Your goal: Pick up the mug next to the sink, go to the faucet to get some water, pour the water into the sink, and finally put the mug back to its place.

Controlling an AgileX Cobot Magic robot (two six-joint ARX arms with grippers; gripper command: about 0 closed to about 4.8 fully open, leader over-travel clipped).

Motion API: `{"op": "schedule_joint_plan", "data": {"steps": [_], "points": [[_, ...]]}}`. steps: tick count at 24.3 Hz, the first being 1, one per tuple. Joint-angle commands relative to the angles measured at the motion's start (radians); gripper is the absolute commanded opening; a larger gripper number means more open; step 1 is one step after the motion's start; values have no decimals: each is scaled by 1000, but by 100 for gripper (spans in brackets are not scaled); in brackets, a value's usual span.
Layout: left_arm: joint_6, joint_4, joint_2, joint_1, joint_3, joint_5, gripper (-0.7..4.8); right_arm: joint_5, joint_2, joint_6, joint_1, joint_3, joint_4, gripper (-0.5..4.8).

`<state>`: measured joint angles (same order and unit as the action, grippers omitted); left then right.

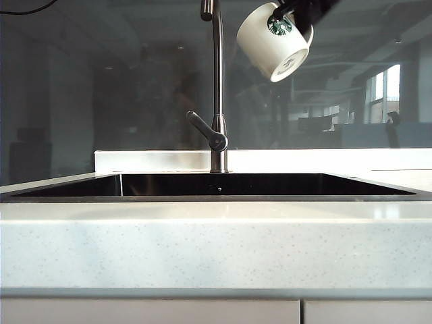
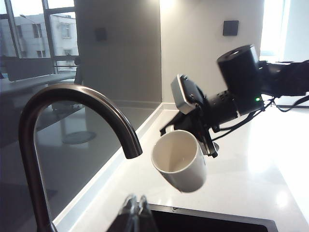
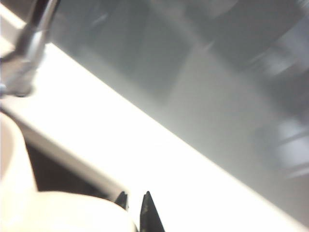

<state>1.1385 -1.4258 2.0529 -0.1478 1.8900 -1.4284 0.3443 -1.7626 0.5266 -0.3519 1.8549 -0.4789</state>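
We see the mug (image 1: 275, 40) held high in the air at about one o'clock from the faucet (image 1: 217, 88) in the exterior view, just to the right of the faucet's upright pipe and well above the sink (image 1: 216, 185). The mug is tilted, its base turned down and to the right, with the green logo facing us near the top. The right hand (image 1: 290, 12) comes in from the upper right corner and holds the mug there; only a dark bit of it shows in this view. From the left wrist view we see the right hand (image 2: 205, 137) closed on the mug (image 2: 181, 162) at its rim and handle side, the cup hanging tilted just beside the faucet's (image 2: 72, 121) curved spout, its white inside turned toward the camera. Below the mug lie the white table (image 2: 251, 183) and a corner of the sink (image 2: 217, 224). The left hand (image 2: 135, 210) sits at six o'clock in its own view, its fingers pressed together with nothing between them. The right wrist view is blurred: we make out the mug (image 3: 63, 212) close to the camera, the dark fingertips (image 3: 149, 215) of the right hand (image 3: 135, 208) against it, and the faucet (image 3: 24, 53) beyond.
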Motion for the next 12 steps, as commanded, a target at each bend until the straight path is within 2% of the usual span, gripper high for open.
{"op": "schedule_joint_plan", "data": {"steps": [1, 8, 12], "points": [[7, -36, -9, -2, 3, 7, -3, -180, 16, -239, 57, -15, 3, -5], [7, -36, -20, -3, 3, 7, -3, -352, 40, -344, 195, -121, 45, -5], [6, -36, -20, -3, 3, 7, -3, -441, 92, -412, 280, -270, 169, -5]]}}
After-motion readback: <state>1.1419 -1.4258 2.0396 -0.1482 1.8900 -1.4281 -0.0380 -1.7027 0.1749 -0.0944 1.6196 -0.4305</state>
